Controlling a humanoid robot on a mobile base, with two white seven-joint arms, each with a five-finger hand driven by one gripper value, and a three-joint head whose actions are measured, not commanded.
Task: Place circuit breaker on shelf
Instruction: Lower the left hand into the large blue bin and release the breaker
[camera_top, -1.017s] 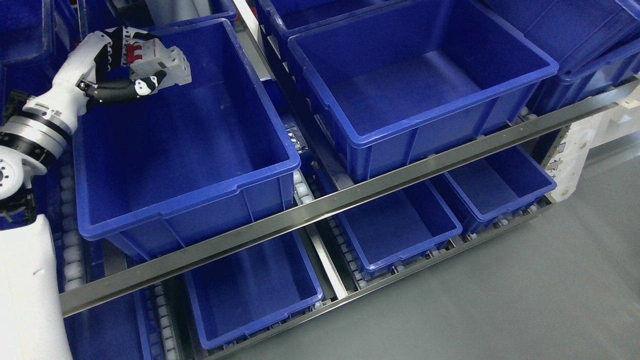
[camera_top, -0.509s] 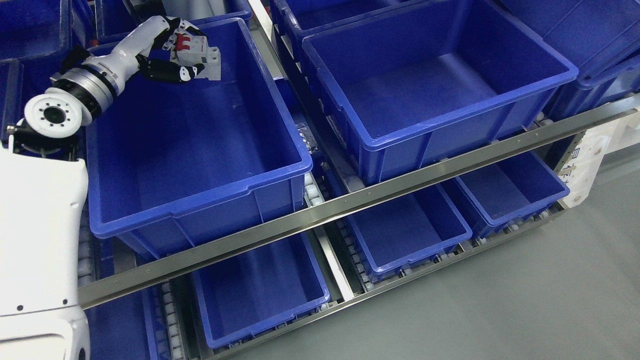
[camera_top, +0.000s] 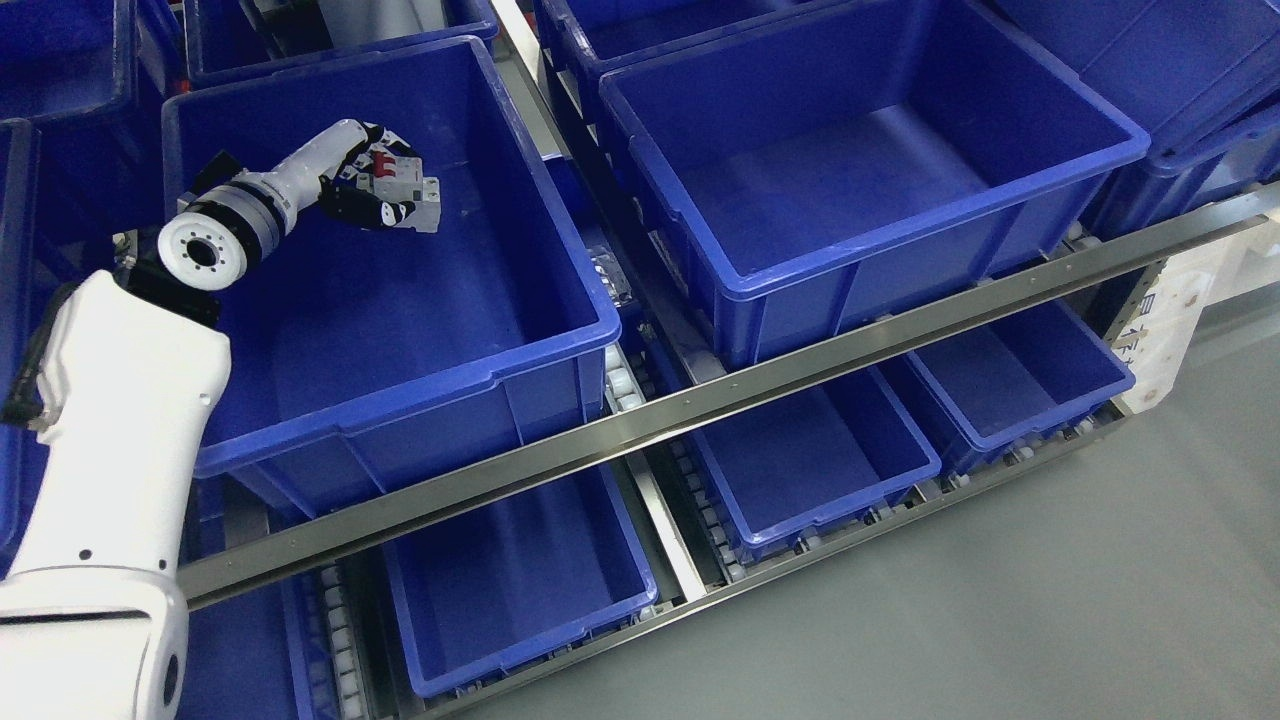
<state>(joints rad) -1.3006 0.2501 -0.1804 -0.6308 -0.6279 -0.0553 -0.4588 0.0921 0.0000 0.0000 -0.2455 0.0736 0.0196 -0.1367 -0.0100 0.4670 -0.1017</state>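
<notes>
Left hand (camera_top: 372, 190) outstretched — gripping circuit breaker (camera_top: 405, 185), inside bin (camera_top: 400, 370)

Grey floor (camera_top: 1050, 600), blue bins (camera_top: 860, 180), steel rack (camera_top: 700, 405)

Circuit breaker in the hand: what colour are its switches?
Red, on a light grey body; the head view shows the circuit breaker in the left hand.

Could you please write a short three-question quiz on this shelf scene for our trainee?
1. True or false: the left robot hand grips the breaker.
2. The breaker is inside which bin: A, upper left bin; B, upper right bin; C, a lower bin?
3. Fill in: the breaker's switches are ____ in colour.

Key: 1 true; 2 A; 3 red.
</notes>
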